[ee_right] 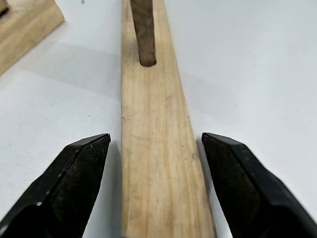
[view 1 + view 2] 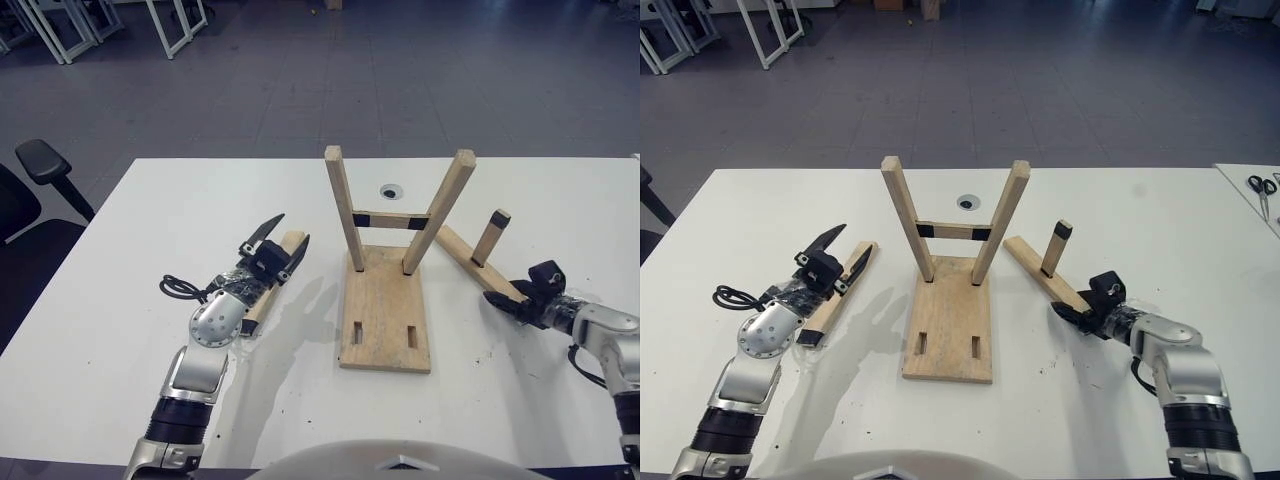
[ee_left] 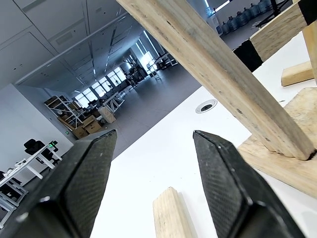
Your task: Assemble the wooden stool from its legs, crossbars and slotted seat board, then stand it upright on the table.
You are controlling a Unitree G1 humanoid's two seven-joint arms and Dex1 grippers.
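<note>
The seat board (image 2: 385,310) lay flat at the middle of the white table (image 2: 150,230), with two legs (image 2: 345,210) standing in its far slots and joined by a black-ended crossbar (image 2: 390,220). The two near slots were bare. A loose leg (image 2: 462,255) lay to the right with a short crossbar (image 2: 491,237) standing up from it. The right pincer (image 1: 156,139) straddled its near end, fingers wide apart and gripping nothing. On the left, the left pincer (image 3: 153,148) was also spread open over the end of another loose leg (image 3: 171,218), without closing on it.
</note>
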